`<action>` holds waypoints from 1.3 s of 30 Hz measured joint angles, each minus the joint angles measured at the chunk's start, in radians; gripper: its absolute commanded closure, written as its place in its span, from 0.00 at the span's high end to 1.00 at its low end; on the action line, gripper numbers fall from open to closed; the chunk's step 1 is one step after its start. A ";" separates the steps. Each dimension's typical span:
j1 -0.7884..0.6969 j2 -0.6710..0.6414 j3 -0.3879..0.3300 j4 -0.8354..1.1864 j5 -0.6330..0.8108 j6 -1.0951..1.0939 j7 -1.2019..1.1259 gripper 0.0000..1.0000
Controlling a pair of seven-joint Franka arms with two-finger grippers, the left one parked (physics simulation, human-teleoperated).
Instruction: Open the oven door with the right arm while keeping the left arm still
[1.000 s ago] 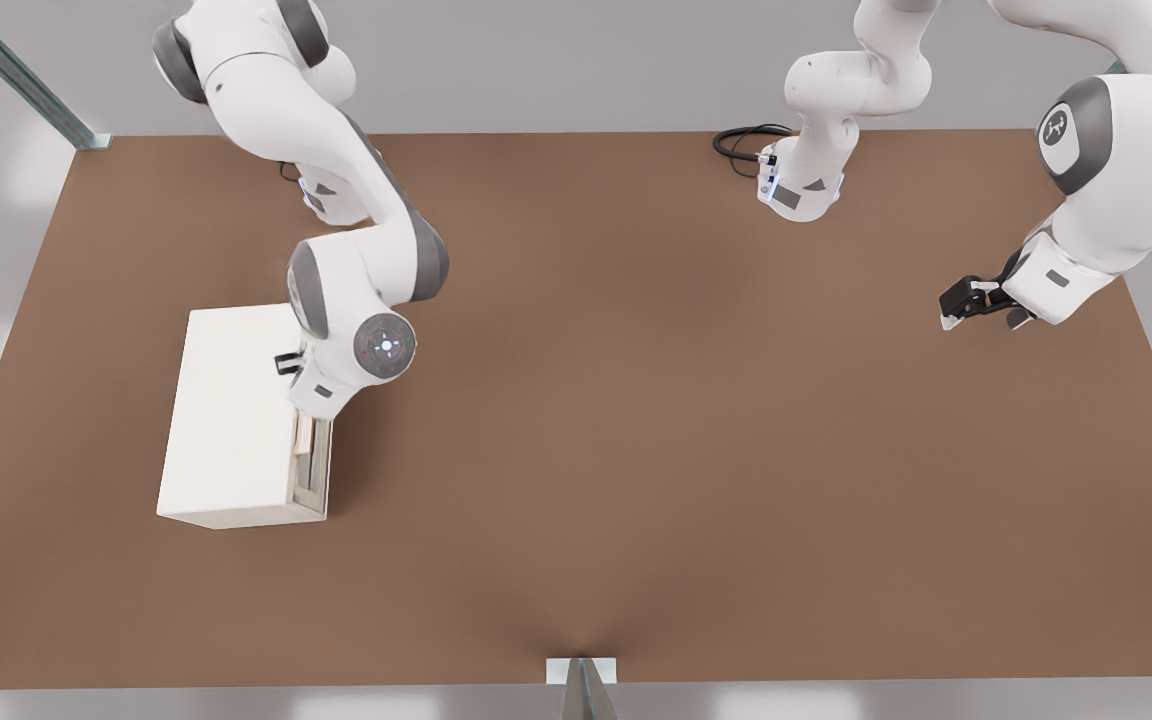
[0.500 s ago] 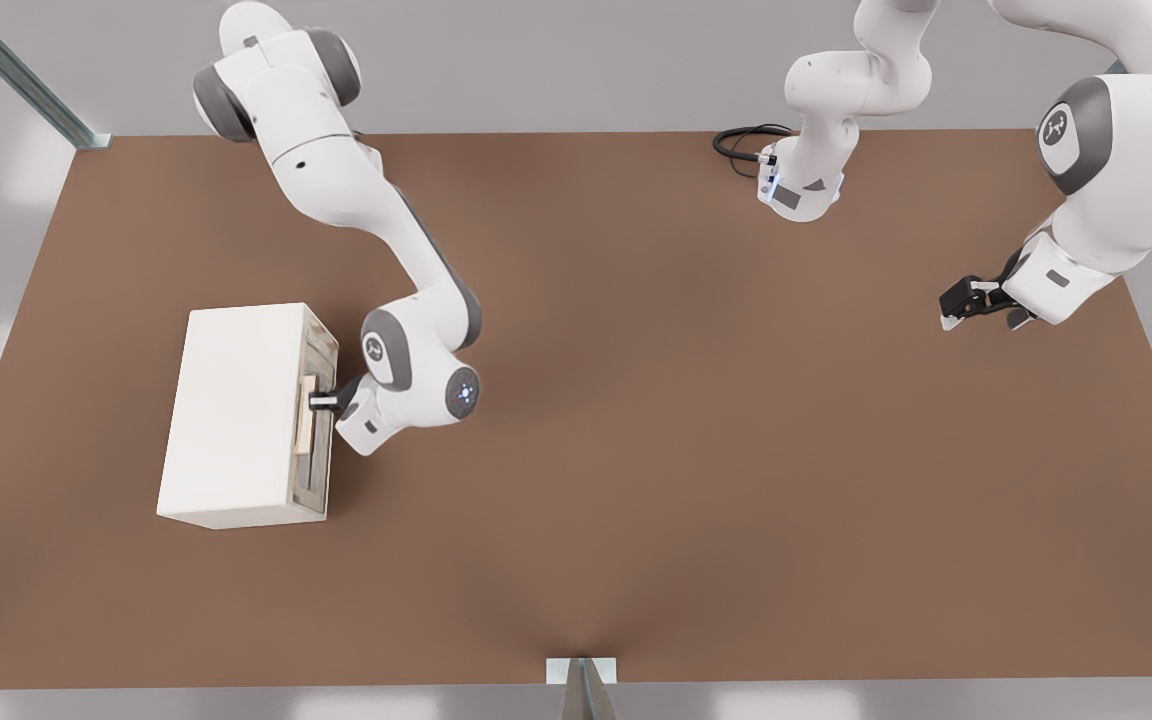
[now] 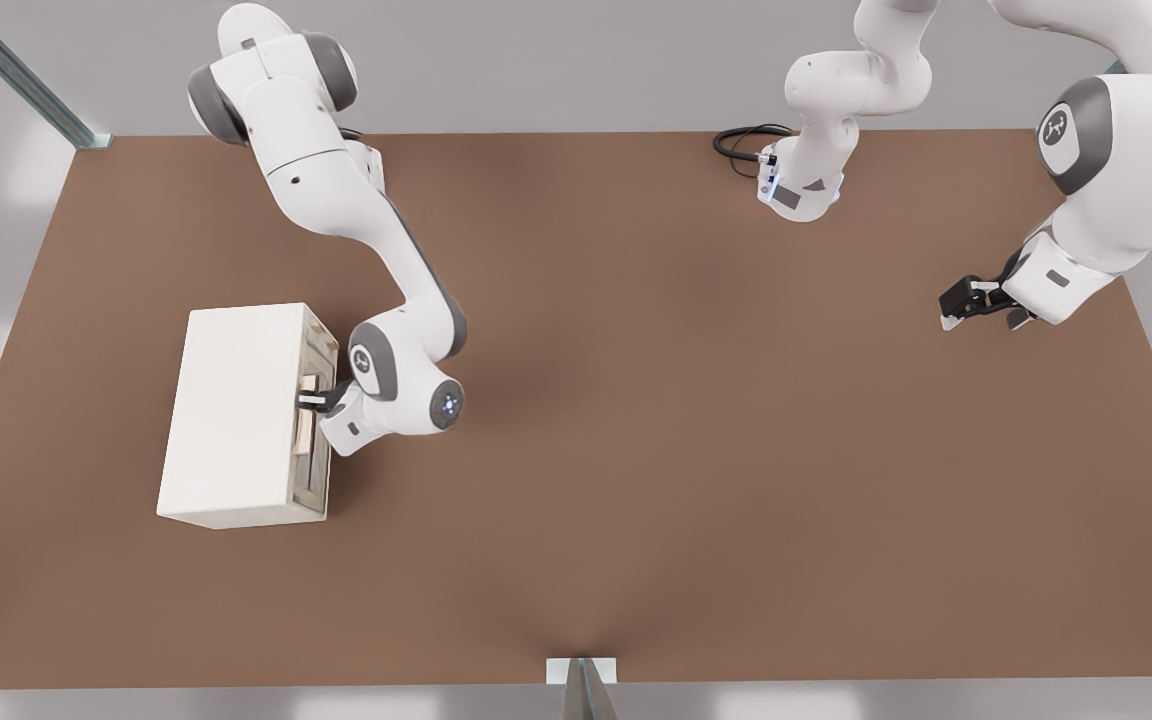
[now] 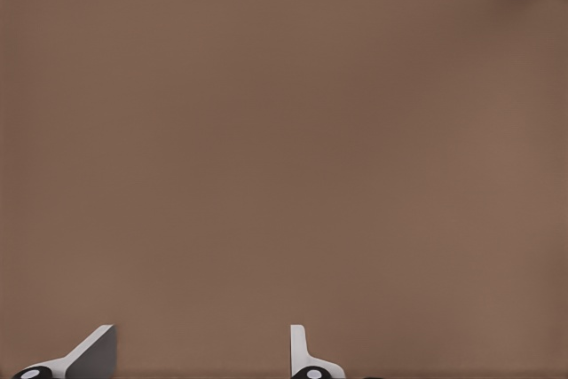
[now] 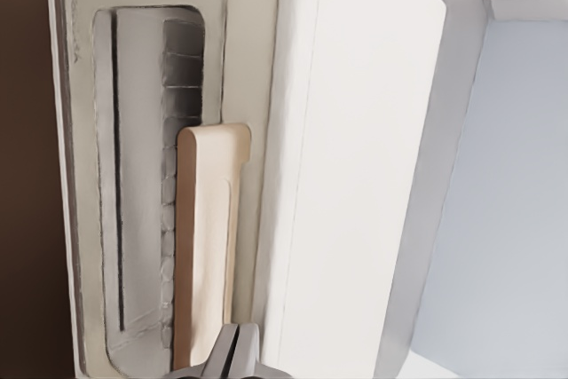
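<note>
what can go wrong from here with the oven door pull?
1. In the right wrist view the gripper looks shut, fingertips together beside the handle, not around it. A pull now would likely slip off.
2. The door still sits flush on the oven. Pushing in further may shove the whole box across the table.

Robot test cell, simulated render, not home or kitchen. Bare brown bench [image 3: 636,450] fills scene, plain grey floor around it. Metal frame struts [image 3: 26,80] at bench's far corner and strut foot [image 3: 581,672] at near edge. Two white arms mounted at bench's far side; black cable [image 3: 741,145] coiled by one base. Only household item: plain cream oven [image 3: 231,415] on bench, boxy, door with window and handle. Right arm [image 3: 356,220] reaches it, tool [image 3: 311,402] at oven door [image 3: 314,420] by handle.
</note>
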 measured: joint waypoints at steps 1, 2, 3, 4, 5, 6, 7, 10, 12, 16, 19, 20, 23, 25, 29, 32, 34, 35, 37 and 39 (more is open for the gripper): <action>0.000 0.000 0.000 -0.004 0.000 0.003 0.006 0.00; -0.001 0.001 -0.001 -0.009 -0.001 0.006 0.012 0.00; -0.003 0.002 -0.001 -0.012 -0.001 0.009 0.017 0.00; -0.005 0.004 -0.001 -0.014 -0.002 0.012 0.022 0.00; -0.006 0.006 -0.001 -0.015 -0.002 0.014 0.027 0.00; -0.007 0.006 -0.001 -0.016 -0.003 0.017 0.032 0.00; -0.007 0.007 -0.001 -0.019 -0.003 0.018 0.036 0.00; -0.007 0.007 -0.001 -0.021 -0.004 0.021 0.048 0.00; -0.006 0.007 -0.001 -0.021 -0.005 0.022 0.055 0.00; 0.022 0.005 0.000 -0.015 -0.006 0.025 0.068 0.00; 0.054 0.004 0.004 0.039 0.021 0.026 0.076 0.00; 0.058 0.002 0.005 0.051 0.033 0.026 0.079 0.00; 0.033 -0.083 0.006 0.084 0.132 0.024 0.072 0.00; -0.071 -0.230 0.006 0.089 0.296 0.025 0.036 0.23; -0.244 -0.399 -0.027 0.149 0.569 0.020 -0.083 1.00; -0.263 -0.435 -0.044 0.174 0.660 0.008 -0.160 1.00; -0.257 -0.440 -0.047 0.179 0.689 0.001 -0.205 1.00; -0.249 -0.436 -0.057 0.180 0.698 -0.002 -0.226 1.00; -0.254 -0.431 -0.067 0.181 0.708 -0.006 -0.264 1.00; -0.258 -0.429 -0.071 0.182 0.713 -0.008 -0.299 1.00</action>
